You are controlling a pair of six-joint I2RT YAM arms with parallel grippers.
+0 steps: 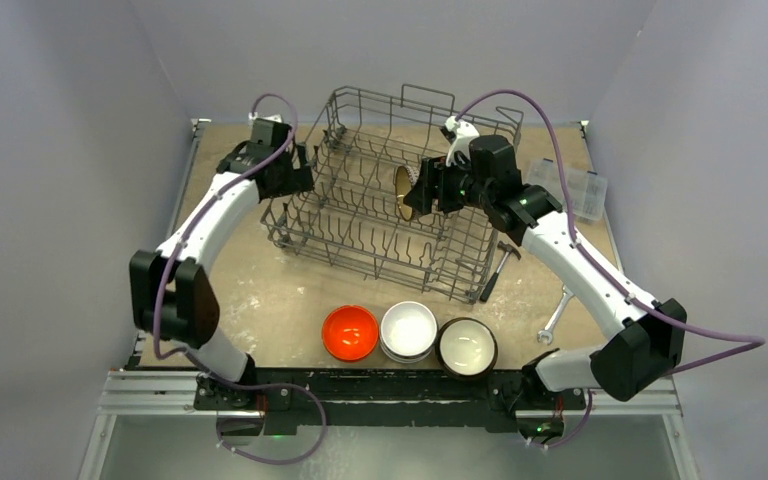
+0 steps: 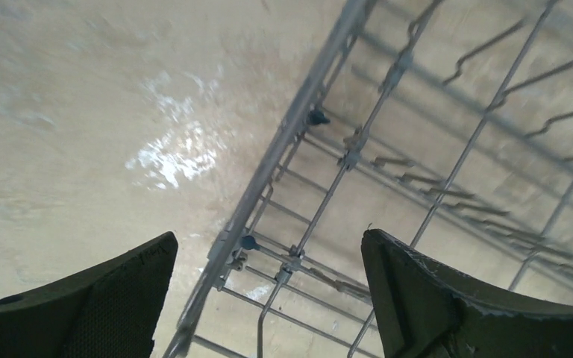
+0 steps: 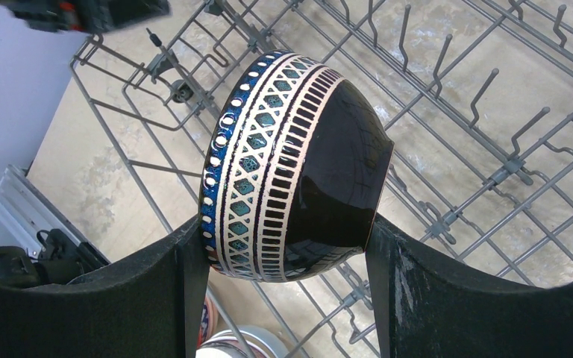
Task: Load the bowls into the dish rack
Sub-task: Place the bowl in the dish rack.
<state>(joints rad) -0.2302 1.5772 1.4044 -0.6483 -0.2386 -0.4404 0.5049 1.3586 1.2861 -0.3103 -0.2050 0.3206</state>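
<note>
The right claw (image 3: 282,231) is clamped on the blue-patterned bowl (image 3: 291,164), which is held on edge over the tines of the dish rack (image 1: 355,215). The left claw (image 2: 268,246) is spread apart, empty, above the rack's left rim. An orange-red bowl (image 1: 350,332), a white bowl (image 1: 408,330) and a dark bowl (image 1: 467,347) are lined up on the counter (image 1: 260,300)

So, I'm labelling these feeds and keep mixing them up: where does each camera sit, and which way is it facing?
Top external: fixed above and behind the bases, looking down on the table and dish rack; left arm and right arm show.
Left wrist: on the left arm, looking down past the open left gripper at the rack's edge.
Right wrist: looking past the right gripper, clamped on the patterned bowl, into the rack.
Shared: top and right wrist show that bowl.
</note>
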